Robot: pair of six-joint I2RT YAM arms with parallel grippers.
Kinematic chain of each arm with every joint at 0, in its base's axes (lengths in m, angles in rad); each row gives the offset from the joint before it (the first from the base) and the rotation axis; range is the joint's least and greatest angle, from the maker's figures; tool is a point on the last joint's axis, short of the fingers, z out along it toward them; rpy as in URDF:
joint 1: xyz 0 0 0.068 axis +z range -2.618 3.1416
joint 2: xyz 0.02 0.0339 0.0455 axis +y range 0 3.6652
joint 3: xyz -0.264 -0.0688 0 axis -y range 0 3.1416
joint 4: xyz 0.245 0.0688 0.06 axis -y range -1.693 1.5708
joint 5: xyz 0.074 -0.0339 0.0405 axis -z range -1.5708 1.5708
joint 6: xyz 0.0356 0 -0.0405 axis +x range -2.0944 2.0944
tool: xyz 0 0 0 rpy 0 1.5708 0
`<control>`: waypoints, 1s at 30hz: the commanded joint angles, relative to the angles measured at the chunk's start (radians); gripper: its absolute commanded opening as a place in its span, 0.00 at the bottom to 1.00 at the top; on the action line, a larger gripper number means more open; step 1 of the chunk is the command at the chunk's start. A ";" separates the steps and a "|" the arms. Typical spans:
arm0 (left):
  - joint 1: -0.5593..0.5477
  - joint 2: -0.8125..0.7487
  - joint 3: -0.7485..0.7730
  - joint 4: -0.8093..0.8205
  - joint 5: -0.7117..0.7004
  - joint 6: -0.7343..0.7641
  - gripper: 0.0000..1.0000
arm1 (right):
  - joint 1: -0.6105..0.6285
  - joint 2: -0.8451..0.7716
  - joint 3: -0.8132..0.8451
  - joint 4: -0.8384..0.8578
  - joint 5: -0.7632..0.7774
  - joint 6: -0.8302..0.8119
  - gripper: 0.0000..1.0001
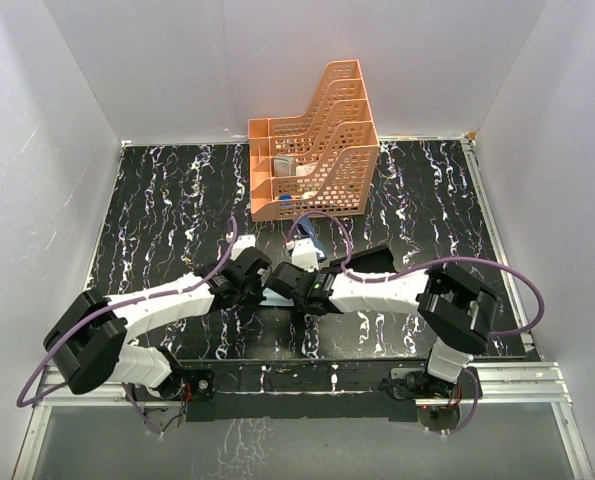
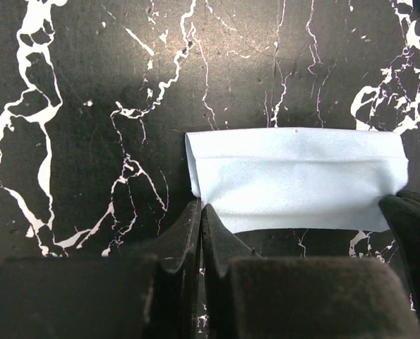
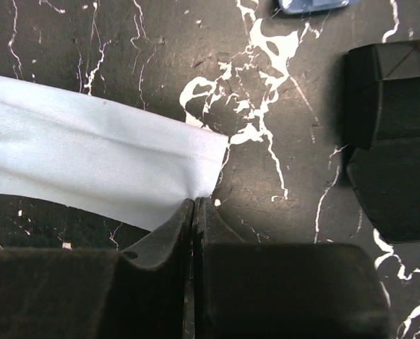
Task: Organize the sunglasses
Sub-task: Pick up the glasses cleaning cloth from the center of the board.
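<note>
A pale blue cloth point(image 2: 294, 176), folded into a band, lies flat on the black marbled table. My left gripper point(image 2: 201, 207) is shut on its near left corner. My right gripper point(image 3: 195, 200) is shut on its other near corner, on the cloth point(image 3: 90, 162). In the top view both grippers meet at mid-table over the cloth point(image 1: 280, 296). The sunglasses point(image 1: 310, 245), small with a thin blue frame, lie just beyond the grippers; only a blue edge of them point(image 3: 312, 6) shows in the right wrist view. The black case point(image 3: 393, 134) lies to the right.
An orange tiered organizer point(image 1: 312, 145) stands at the back centre with small items in its trays. The black case point(image 1: 372, 262) lies beside the right arm. White walls close in the table on three sides. The right gripper's body point(image 2: 416, 233) shows at the left wrist view's right edge.
</note>
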 commanded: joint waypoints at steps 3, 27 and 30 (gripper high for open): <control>-0.006 0.041 0.066 -0.020 0.009 0.012 0.00 | -0.024 -0.084 0.010 -0.022 0.072 -0.024 0.00; -0.072 0.230 0.304 0.009 0.008 0.028 0.00 | -0.145 -0.238 -0.036 -0.056 0.125 -0.089 0.00; -0.079 0.257 0.337 0.007 0.005 0.034 0.00 | -0.170 -0.266 -0.042 -0.067 0.131 -0.104 0.00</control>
